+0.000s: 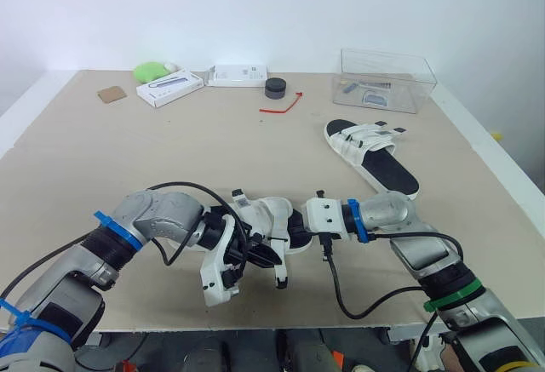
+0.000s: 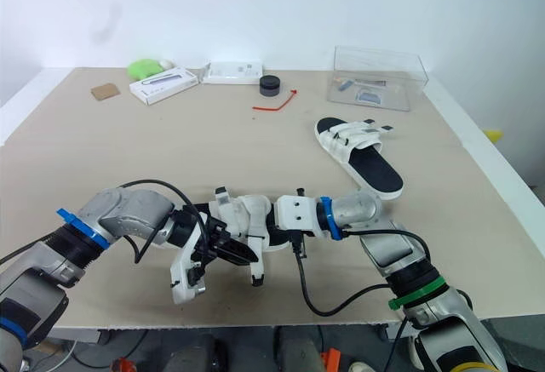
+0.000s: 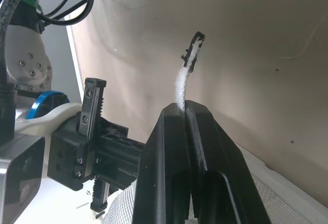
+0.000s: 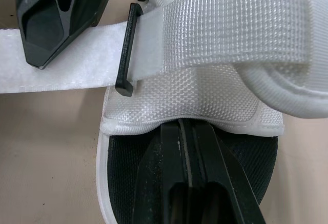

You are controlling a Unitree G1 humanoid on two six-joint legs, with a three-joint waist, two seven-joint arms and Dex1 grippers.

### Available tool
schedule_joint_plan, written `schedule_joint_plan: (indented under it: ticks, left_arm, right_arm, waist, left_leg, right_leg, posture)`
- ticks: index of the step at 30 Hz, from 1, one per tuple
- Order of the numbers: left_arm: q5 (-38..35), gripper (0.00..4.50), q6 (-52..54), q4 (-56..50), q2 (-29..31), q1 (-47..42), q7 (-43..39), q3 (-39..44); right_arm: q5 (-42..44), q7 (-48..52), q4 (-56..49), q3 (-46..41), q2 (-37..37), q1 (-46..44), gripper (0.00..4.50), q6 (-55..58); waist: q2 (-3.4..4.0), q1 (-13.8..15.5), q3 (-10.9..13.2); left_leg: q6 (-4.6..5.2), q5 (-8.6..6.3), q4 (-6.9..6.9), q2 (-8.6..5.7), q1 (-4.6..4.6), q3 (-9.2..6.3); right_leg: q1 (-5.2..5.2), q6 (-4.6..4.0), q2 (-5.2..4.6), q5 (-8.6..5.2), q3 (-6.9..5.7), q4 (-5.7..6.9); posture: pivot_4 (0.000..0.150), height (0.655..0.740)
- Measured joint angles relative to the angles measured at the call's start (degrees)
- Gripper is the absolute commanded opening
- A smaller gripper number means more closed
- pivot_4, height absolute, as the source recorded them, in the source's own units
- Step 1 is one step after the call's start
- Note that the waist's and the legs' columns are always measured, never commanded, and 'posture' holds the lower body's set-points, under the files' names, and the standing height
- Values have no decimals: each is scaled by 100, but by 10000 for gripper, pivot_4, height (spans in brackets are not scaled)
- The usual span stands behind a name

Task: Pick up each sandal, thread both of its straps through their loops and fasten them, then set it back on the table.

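Note:
One white sandal with a black footbed lies flat on the table at the right, its straps lying across its upper. The other sandal is held between both grippers near the table's front edge. My left gripper is shut on a white strap with a black tip. That strap passes through a black loop on the sandal's upper. My right gripper is shut on the edge of the woven upper, over the footbed.
At the back stand a clear plastic box, two white boxes, a green object, a black puck, a red tie and a brown square. The table's front edge lies just below the grippers.

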Motion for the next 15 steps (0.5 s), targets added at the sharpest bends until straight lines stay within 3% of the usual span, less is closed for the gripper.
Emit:
schedule_joint_plan:
  ticks: [3,7,10,15]
  left_arm:
    - [-614,135,341,17,63,7,-241,-101]
    - [-2465,135,1619,-369,230,299,-1112,-264]
    - [-3443,135,2621,-874,329,514,-1687,-249]
    - [-4450,135,3964,-1700,409,863,-2339,-66]
  right_arm:
    - [0,2,-2,-2,0,-1,0,0]
    - [1,9,-23,6,3,-5,0,-4]
    - [1,11,-31,7,3,-3,0,-4]
    - [1,9,-40,8,4,-3,0,-4]
  waist:
    - [0,0,0]
    - [1,-3,1]
    - [1,-3,1]
    - [1,-4,1]
  left_leg:
    - [0,0,0,0,-1,1]
    - [0,0,-1,2,-9,-1]
    - [0,0,-1,2,-10,-1]
    - [0,0,-1,2,-10,-8]
  right_leg:
    - [-3,1,2,0,-2,0]
    - [-10,2,22,-1,-3,0]
    - [-11,2,25,-1,-2,0]
    - [-11,4,32,-5,0,0]
  posture:
    - [1500,7400]
    - [1500,7400]
    - [1500,7400]
    - [1500,7400]
